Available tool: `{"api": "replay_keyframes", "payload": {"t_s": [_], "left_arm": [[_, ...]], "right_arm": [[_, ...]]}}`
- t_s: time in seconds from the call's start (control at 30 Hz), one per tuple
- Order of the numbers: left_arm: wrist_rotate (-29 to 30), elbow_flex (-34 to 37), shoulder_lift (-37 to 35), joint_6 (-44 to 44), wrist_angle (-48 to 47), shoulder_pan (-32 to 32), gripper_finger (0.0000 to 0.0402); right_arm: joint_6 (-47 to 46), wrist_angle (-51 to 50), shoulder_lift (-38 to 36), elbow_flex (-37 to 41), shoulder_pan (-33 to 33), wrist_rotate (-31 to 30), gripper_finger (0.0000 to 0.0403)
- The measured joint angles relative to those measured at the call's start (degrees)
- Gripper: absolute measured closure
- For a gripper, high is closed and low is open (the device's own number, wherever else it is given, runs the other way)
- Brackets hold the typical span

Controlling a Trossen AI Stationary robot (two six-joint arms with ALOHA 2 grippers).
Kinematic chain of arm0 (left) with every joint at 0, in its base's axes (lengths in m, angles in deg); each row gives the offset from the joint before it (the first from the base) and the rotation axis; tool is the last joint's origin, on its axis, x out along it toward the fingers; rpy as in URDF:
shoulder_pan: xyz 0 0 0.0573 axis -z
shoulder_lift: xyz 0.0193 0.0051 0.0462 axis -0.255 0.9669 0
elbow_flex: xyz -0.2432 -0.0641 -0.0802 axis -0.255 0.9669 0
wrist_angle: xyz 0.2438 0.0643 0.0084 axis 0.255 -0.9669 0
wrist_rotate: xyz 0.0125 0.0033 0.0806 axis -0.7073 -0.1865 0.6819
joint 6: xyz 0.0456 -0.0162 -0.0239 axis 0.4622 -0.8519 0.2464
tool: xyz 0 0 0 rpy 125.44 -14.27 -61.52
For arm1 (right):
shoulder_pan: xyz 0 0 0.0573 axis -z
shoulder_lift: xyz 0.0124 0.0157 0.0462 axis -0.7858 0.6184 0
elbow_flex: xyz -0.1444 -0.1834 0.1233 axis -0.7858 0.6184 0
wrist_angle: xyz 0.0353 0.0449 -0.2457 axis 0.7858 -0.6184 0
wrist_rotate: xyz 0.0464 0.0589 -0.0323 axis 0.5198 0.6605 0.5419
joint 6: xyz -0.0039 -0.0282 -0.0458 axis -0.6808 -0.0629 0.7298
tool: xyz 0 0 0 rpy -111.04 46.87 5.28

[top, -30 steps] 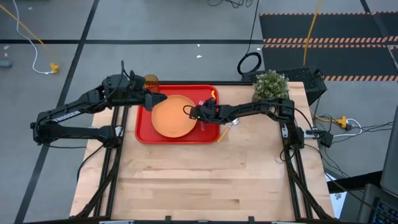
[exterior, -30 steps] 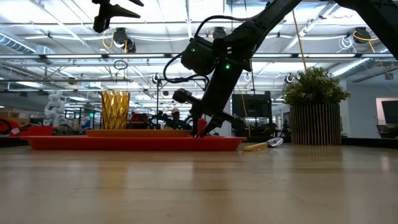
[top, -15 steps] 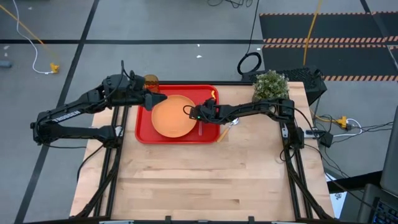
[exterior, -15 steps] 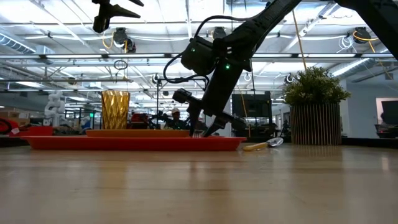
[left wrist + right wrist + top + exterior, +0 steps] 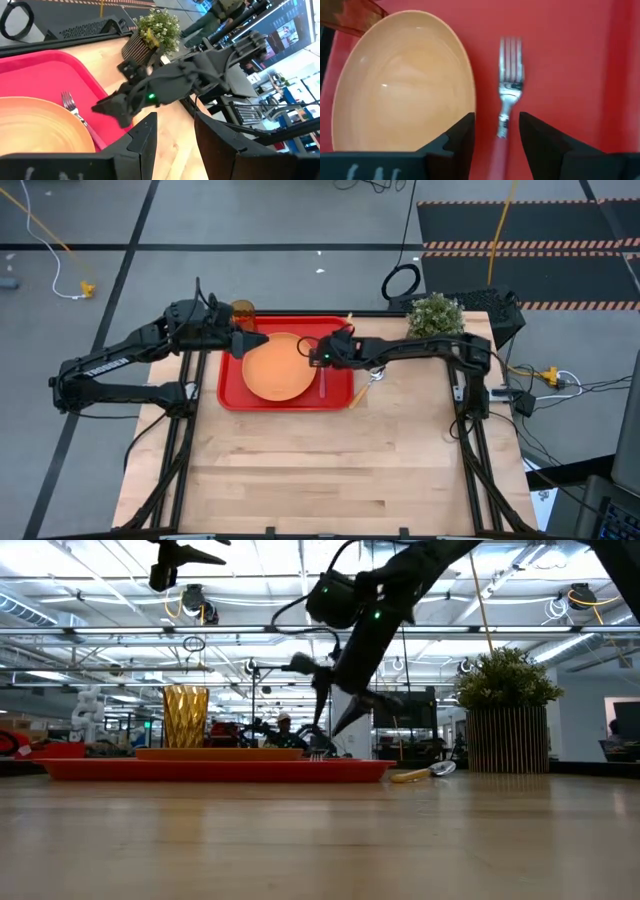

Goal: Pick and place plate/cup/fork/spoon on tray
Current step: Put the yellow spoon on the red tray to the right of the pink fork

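Note:
The red tray [image 5: 232,388] holds the orange plate [image 5: 275,367], with the amber cup [image 5: 243,310] at its far left corner. The fork [image 5: 506,107] lies flat on the tray just right of the plate, tines toward the far edge and pink handle nearer. My right gripper [image 5: 496,131] hangs open above the fork's handle, clear of it, as the low view [image 5: 335,705] shows. My left gripper [image 5: 174,142] stands open and empty above the plate's left rim. The spoon [image 5: 372,384] lies on the table off the tray's right edge.
A potted green plant [image 5: 436,317] stands at the far right of the table, behind my right arm. The wooden tabletop [image 5: 320,470] stretches bare from the tray to the near edge.
My right gripper has opened, let go of the fork and risen clear of the tray, rolling a little at the wrist. The fork stays lying on the tray beside the plate.

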Motion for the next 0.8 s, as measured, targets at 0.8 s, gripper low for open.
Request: {"api": "replay_keyframes", "payload": {"t_s": [0.8], "left_arm": [[-3.7, 0.0, 0.0, 2.1, -0.4, 0.0, 0.0270]], "right_arm": [[-26.3, -39.5, -10.4, 0.0, -3.9, 5.8, 0.0208]]}}
